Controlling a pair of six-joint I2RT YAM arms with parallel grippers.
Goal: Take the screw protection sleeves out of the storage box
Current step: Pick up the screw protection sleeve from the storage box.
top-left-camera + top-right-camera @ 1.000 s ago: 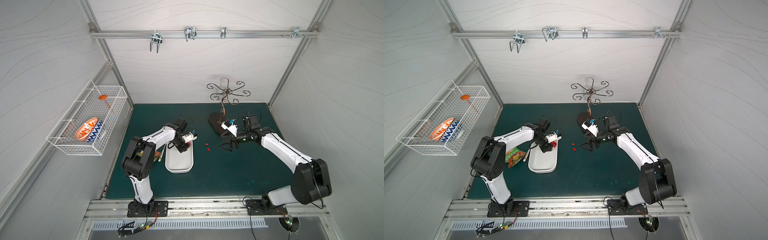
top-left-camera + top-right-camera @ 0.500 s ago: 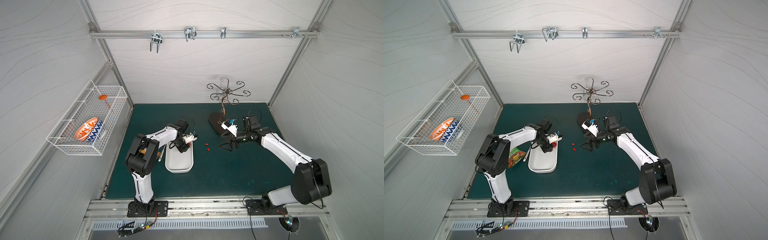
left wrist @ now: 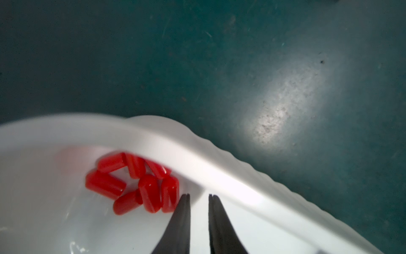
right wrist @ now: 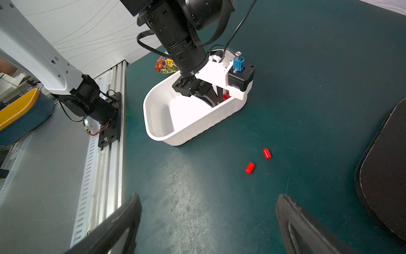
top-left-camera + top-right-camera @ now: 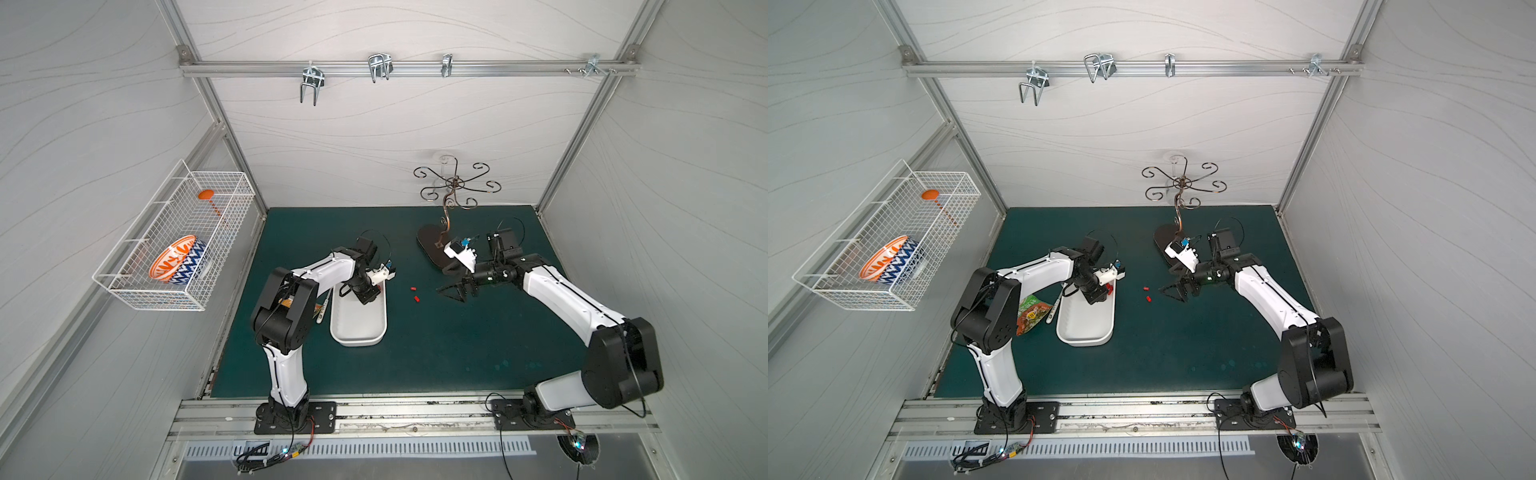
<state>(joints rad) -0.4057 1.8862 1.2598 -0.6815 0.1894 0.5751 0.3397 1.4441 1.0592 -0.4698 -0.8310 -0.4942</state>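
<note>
The storage box [image 5: 357, 328] is a shallow white tray on the green mat, also seen in a top view [image 5: 1086, 328]. Several red screw protection sleeves [image 3: 149, 191] lie clustered in its far corner against the wall [image 3: 175, 149]. My left gripper [image 3: 198, 195] reaches into that corner just beside the cluster. Its jaws stand a narrow gap apart, with only white tray floor between them. Two sleeves [image 5: 413, 288] [image 5: 417, 298] lie on the mat between the box and my right gripper [image 5: 455, 291]. That gripper [image 4: 208, 196] hovers wide open and empty, short of the two sleeves [image 4: 267, 153] [image 4: 250, 168].
A snack packet [image 5: 1030, 316] and a white pen [image 5: 1052, 309] lie left of the box, beside the left arm. The dark base of the hook stand [image 5: 432, 249] sits behind the right gripper. A wire basket [image 5: 174, 232] on the left wall holds a patterned bowl [image 5: 176, 259].
My left arm's elbow has swung in toward the box while its gripper stayed at the box's far end. The right arm has not moved.
</note>
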